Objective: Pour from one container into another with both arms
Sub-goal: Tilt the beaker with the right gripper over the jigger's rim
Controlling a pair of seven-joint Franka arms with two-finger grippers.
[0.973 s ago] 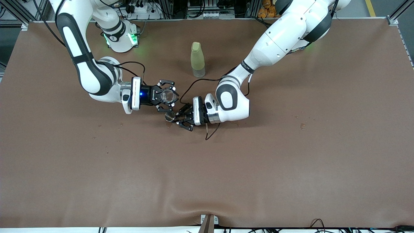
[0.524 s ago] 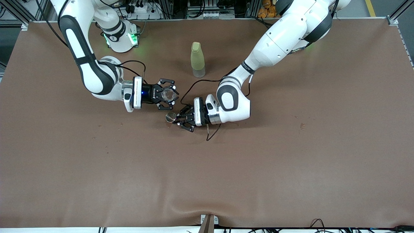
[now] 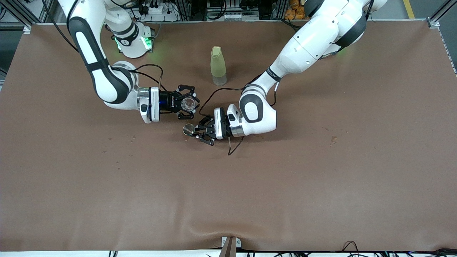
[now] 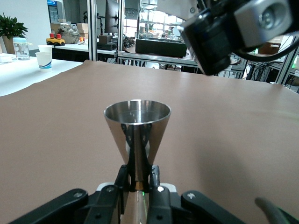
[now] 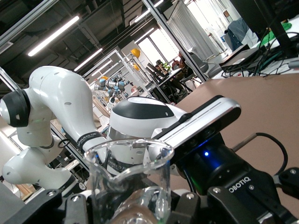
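Brown bench (image 3: 321, 185), both arms bent low over its middle, grippers facing each other.
Right gripper (image 3: 188, 104) has its fingers clamped on a clear glass beaker (image 3: 188, 104); left gripper (image 3: 195, 131) is clamped on a steel jigger (image 3: 188, 129), upright, close beside it. Beaker contents are hard to make out. Yellow-green bottle (image 3: 217, 66) stands nearer the bases.

High front camera looks down on the whole desk (image 3: 321, 178); wrist cameras sit close over each hand's load.
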